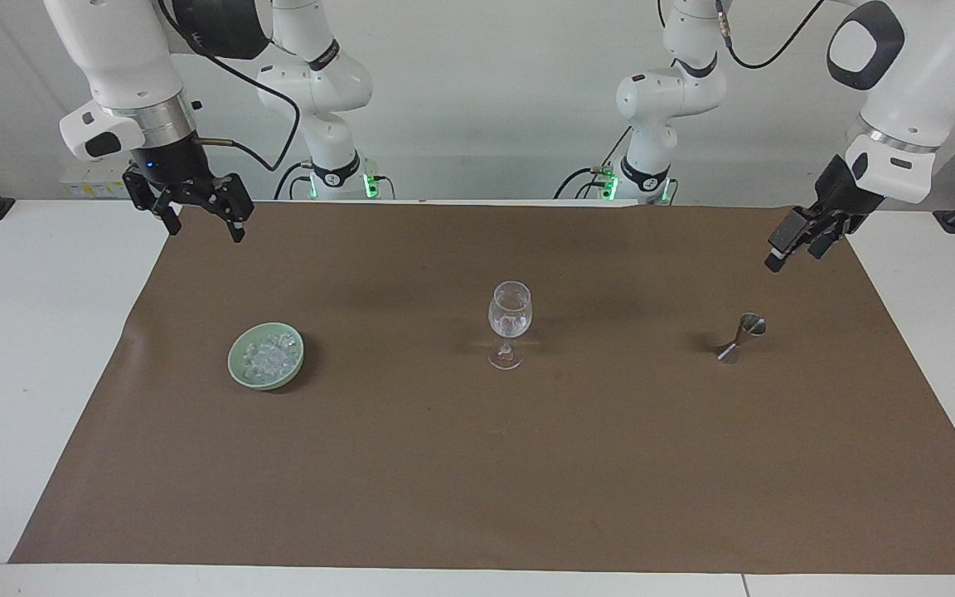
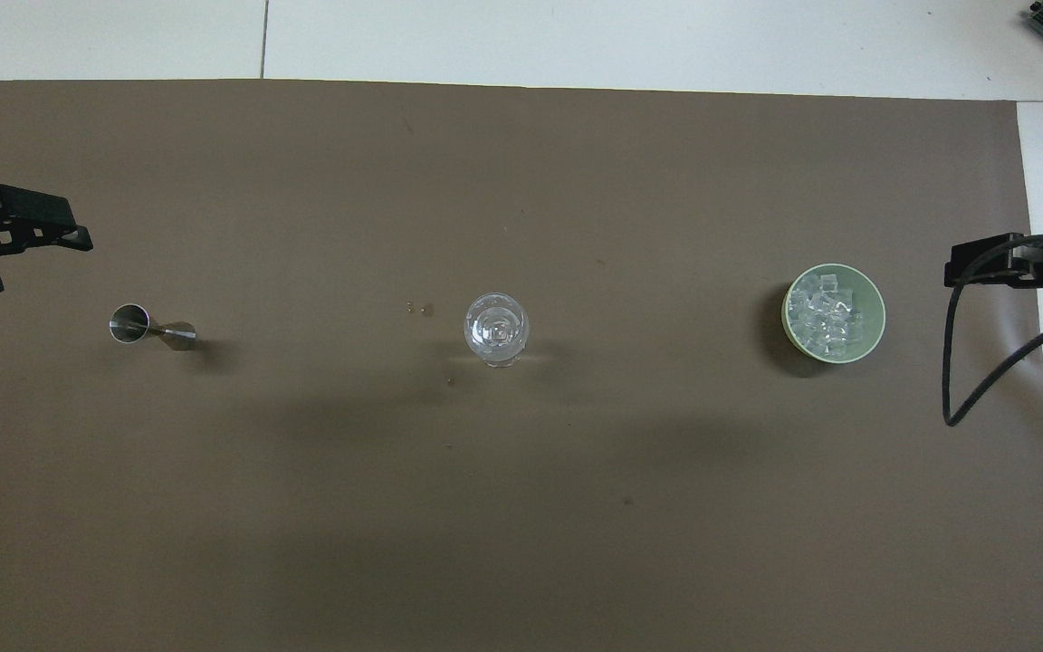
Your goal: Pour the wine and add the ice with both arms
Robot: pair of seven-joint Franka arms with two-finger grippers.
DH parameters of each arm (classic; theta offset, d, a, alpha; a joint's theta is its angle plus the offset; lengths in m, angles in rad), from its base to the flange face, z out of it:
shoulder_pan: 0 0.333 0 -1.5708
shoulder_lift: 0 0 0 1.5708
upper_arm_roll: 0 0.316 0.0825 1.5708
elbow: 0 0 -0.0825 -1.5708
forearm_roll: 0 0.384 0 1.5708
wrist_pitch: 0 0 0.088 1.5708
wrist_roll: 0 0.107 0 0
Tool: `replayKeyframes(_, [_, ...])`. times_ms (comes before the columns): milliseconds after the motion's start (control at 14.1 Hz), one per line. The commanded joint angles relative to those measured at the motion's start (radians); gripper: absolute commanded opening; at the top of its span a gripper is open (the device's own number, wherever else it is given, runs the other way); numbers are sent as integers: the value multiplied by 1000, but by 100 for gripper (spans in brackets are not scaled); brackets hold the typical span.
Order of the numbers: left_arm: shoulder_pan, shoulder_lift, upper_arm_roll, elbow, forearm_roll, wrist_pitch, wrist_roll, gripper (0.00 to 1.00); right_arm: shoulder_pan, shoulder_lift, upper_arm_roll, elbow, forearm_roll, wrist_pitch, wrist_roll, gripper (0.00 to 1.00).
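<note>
A clear wine glass [image 1: 510,322] [image 2: 496,329] stands upright at the middle of the brown mat. Toward the right arm's end sits a pale green bowl [image 1: 237,369] [image 2: 877,303] filled with ice [image 1: 269,356] [image 2: 825,319]. A small steel jigger [image 1: 741,337] [image 2: 148,328] stands toward the left arm's end. My right gripper [image 1: 206,232] hangs open and empty over the mat's edge near its own base, apart from the bowl. My left gripper [image 1: 792,253] [image 2: 37,263] hovers open and empty over the mat close to the jigger, touching nothing. Wine is out of view.
The brown paper mat [image 1: 477,481] covers most of the white table [image 1: 38,332]. A few small drops [image 2: 419,309] lie on the mat beside the glass. The right arm's black cable [image 2: 961,362] loops down beside the bowl.
</note>
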Motion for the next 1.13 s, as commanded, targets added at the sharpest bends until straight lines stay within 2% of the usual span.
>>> replayKeyframes(0, [-3, 0, 14, 21, 24, -62, 65, 100, -36, -30, 12, -36, 10, -5, -34, 100])
replayKeyframes(213, [-16, 13, 26, 21, 36, -86, 95, 100, -38, -32, 12, -38, 15, -5, -34, 100])
replayKeyframes(496, [-104, 36, 85, 44, 83, -114, 128, 100, -36, -30, 15, -38, 15, -4, -36, 100])
replayKeyframes(709, [-139, 64, 105, 89, 83, -143, 129, 100, -32, -22, 42, 14, 22, -117, -34, 100])
replayKeyframes(1064, [-144, 73, 105, 96, 83, -146, 131, 100, -29, -32, 42, 25, 26, -177, -30, 100])
